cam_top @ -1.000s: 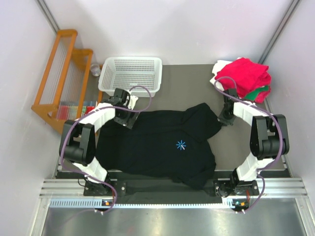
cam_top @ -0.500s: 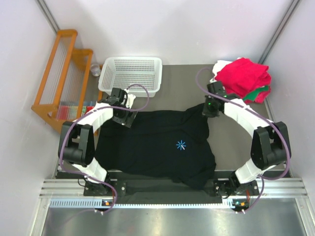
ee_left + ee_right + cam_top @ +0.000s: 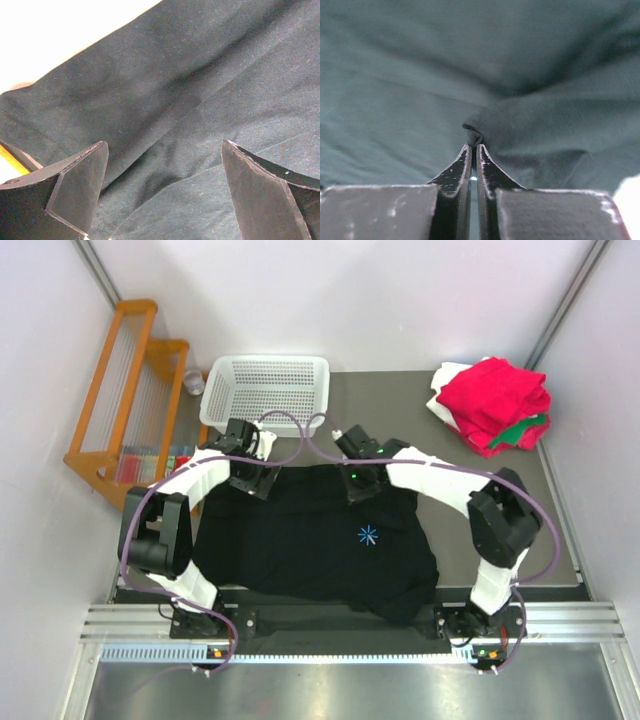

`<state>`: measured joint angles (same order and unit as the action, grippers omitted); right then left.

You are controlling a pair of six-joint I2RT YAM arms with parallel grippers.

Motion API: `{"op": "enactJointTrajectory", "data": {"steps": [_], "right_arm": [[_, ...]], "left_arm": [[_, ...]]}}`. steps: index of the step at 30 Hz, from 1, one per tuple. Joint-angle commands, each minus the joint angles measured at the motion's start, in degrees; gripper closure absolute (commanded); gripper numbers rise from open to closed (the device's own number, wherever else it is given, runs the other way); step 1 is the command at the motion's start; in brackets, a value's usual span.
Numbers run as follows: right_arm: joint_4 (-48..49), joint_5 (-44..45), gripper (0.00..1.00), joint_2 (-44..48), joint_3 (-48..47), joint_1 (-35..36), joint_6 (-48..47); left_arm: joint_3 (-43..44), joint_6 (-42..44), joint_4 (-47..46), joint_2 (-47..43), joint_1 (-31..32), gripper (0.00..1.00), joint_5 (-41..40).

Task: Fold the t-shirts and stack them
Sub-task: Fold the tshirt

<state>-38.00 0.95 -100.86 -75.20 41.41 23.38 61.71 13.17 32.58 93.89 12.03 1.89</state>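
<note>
The black t-shirt [image 3: 300, 540] with a light-blue starburst [image 3: 368, 535] lies spread on the table between the arms. My right gripper [image 3: 358, 486] hovers over its upper middle, shut on a pinched fold of the black cloth [image 3: 473, 134], and the shirt's right part is drawn over toward the centre. In the right wrist view the jaws [image 3: 474, 147] press together with the cloth bunched at their tips. My left gripper [image 3: 250, 478] stands open above the shirt's upper left edge; its wide-apart fingers [image 3: 80, 185] frame flat black fabric [image 3: 190, 80]. Folded red, green and white t-shirts [image 3: 495, 398] sit stacked at the back right.
A white perforated basket [image 3: 266, 390] stands at the back, just beyond the left gripper. An orange wooden rack [image 3: 125, 390] leans at the far left, off the mat. Grey mat [image 3: 480, 520] shows to the right of the black shirt.
My right arm has swung left from the shirt's right edge to its upper middle, pulling the gripped cloth over the shirt. The left arm has stayed put.
</note>
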Motion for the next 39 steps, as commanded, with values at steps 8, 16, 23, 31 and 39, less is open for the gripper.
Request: {"op": "enactJointTrajectory", "data": {"steps": [8,16,23,31,39], "right_arm": [[-2.87,3.79,0.22,-3.22,-7.78,-0.17,0.88],[-4.01,11.26,0.21,13.3,2.66,-9.66,7.47],[-2.35,13.29,0.3,16.66,13.58,-14.86,9.85],[1.61,11.53,0.4,12.97,18.77,-15.39,9.93],[3.98,11.62,0.42,9.72,17.81,-19.87,9.23]], "left_arm": [[1.13,-0.6,0.12,-3.44,-0.17,0.01,1.63],[1.65,-0.42,0.64,-4.15,-0.08,0.01,1.89],[3.5,-0.78,1.61,-3.97,-0.17,0.01,2.59],[4.2,-1.04,1.87,-3.54,-0.17,0.01,2.86],[4.03,-1.13,2.23,-3.1,-0.17,0.01,3.38]]}}
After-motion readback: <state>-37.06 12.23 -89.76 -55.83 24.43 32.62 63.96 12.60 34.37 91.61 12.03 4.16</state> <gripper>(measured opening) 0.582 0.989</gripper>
